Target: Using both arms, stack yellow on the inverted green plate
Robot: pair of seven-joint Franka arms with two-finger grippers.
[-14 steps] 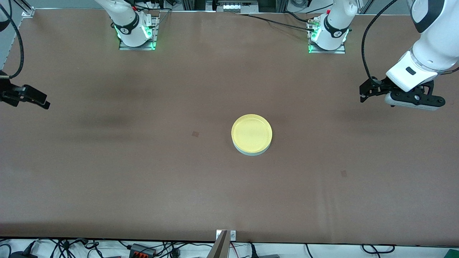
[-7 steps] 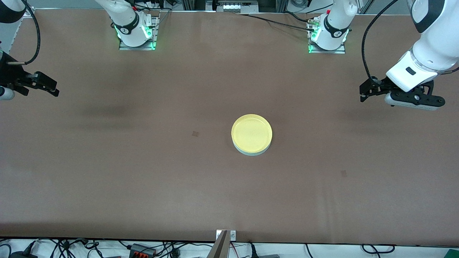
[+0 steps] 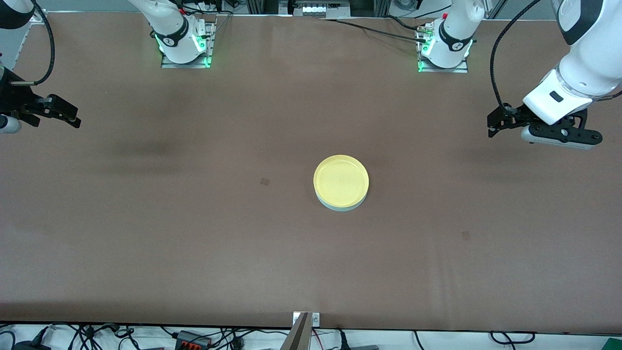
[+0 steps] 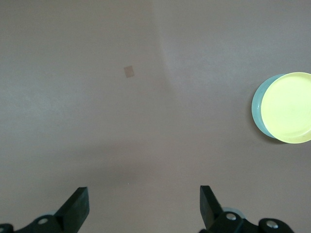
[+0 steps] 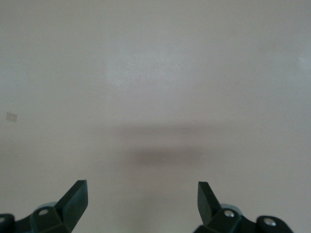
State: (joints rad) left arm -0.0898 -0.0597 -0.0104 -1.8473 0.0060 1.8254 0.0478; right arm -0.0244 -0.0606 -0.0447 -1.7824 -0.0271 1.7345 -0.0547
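Note:
The yellow plate [image 3: 341,181] rests upright on the pale green plate [image 3: 340,207] in the middle of the brown table, and only the green one's rim shows under it. The left wrist view shows the yellow plate [image 4: 289,107] with a crescent of the green plate [image 4: 256,109]. My left gripper [image 3: 492,128] hangs open and empty over bare table toward the left arm's end, well apart from the stack; its wrist view shows the left gripper [image 4: 144,204] with jaws wide. My right gripper [image 3: 74,118] is open and empty over the right arm's end, as the right gripper [image 5: 142,199] shows.
Both arm bases [image 3: 184,46] [image 3: 444,48] stand along the table's edge farthest from the front camera. Two small dark marks [image 3: 265,182] [image 3: 465,235] lie on the brown table [image 3: 194,243]. A metal post [image 3: 301,330] and cables sit at the nearest edge.
The right gripper has shifted toward the bases' side of the table, then nearly stopped. The left arm and the plates have not moved.

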